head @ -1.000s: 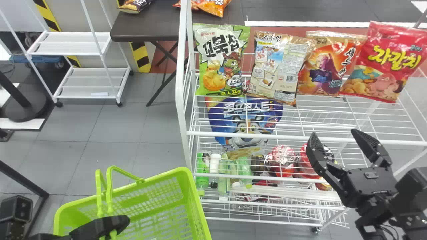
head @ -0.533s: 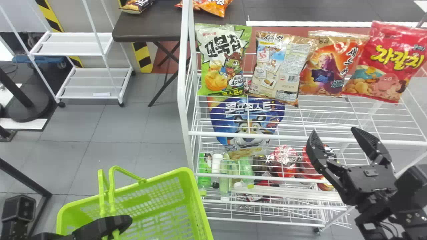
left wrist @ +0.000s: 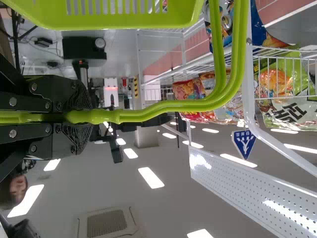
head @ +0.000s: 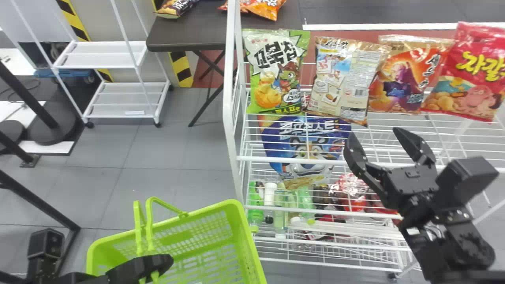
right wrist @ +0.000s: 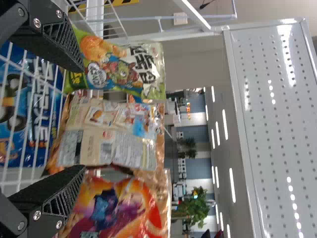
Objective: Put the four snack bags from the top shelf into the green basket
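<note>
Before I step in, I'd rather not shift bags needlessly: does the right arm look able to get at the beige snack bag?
Probably yes: the right gripper is empty, and its open jaws face the beige snack bag with nothing seen between, though the orange bag crowds one side.

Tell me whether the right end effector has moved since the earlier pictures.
Yes: judged against the beige snack bag, the right end effector has shifted left and up in the head view, nearer that bag.
</note>
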`<state>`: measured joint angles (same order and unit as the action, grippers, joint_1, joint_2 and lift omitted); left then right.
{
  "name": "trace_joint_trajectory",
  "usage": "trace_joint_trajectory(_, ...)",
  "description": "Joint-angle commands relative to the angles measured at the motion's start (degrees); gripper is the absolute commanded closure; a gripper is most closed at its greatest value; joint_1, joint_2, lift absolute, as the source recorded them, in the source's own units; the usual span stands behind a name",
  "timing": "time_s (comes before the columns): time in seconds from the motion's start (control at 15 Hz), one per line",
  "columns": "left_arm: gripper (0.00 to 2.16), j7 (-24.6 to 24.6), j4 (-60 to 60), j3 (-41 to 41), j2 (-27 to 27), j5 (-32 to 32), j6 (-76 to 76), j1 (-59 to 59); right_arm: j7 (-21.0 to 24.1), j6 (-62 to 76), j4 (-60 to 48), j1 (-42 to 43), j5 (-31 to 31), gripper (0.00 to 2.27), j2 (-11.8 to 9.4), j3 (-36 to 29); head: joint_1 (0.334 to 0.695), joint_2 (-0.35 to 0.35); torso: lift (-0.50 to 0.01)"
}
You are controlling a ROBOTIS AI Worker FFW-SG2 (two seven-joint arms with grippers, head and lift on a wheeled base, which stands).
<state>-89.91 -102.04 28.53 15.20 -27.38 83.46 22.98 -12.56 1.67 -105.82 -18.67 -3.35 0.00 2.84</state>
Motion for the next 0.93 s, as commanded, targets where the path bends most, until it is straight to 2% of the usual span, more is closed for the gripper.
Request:
trace_joint_trajectory(0.0,2.15,-0.66,0.00,0.21,-0.08,-0.05,0.00,0.40,0.08,-1.11,5.45,6.72,0.54,0.14,0.05,3.66,0.695,0.135,0.000)
trace_joint_trajectory(0.2,2.15,-0.66,0.09,0.73,-0.17,-0.05,-0.70,0.93,2.63,-1.11,14.59,15.42,0.28,0.14,0.05,8.85,0.695,0.188,0.000)
trace_joint_trajectory(0.4,2.15,-0.66,0.18,0.73,-0.52,-0.05,-1.05,1.19,3.95,-0.93,24.34,23.51,0.28,0.14,0.05,11.40,0.695,0.242,0.000)
trace_joint_trajectory(0.67,2.15,-0.66,0.53,0.73,-0.52,-0.05,-1.58,1.37,8.17,1.53,33.31,30.10,0.10,0.14,0.05,14.83,0.695,0.259,0.000)
trace_joint_trajectory(0.87,2.15,-0.66,0.71,0.73,-0.52,-0.05,-1.93,1.37,7.99,2.06,41.48,36.25,-0.25,0.14,0.05,15.44,0.695,0.258,0.000)
